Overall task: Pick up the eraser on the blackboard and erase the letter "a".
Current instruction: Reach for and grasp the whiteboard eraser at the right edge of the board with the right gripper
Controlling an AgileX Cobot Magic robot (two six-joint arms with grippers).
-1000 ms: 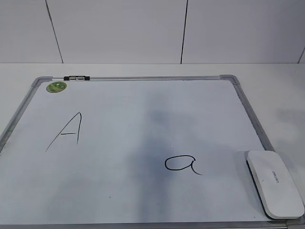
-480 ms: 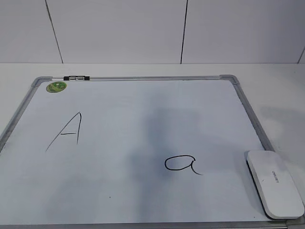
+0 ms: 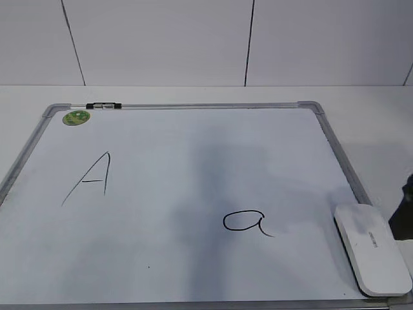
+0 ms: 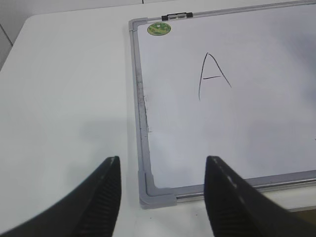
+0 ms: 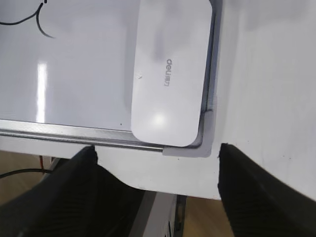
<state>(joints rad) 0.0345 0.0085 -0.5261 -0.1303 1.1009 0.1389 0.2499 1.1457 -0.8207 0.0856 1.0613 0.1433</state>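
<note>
The blackboard [image 3: 193, 187] is a white board with a grey frame, lying flat on the table. The white eraser [image 3: 371, 247] lies on its near right corner; it also shows in the right wrist view [image 5: 170, 69]. The small cursive letter "a" [image 3: 245, 222] is left of the eraser; only its tail shows in the right wrist view [image 5: 42, 27]. A capital "A" [image 3: 90, 177] is at the left. My right gripper [image 5: 158, 153] is open and empty, just short of the eraser, and enters the exterior view as a dark edge [image 3: 406, 216]. My left gripper [image 4: 162, 165] is open and empty over the board's corner [image 4: 155, 195].
A green round sticker [image 3: 76, 117] and a small black clip [image 3: 103, 104] sit at the board's far left corner. The table's front edge [image 5: 168, 190] runs just below the board, with floor beyond it. A white wall stands behind the table.
My right gripper has come into the exterior view at the right edge, beside the eraser. The eraser and the board have not moved.
</note>
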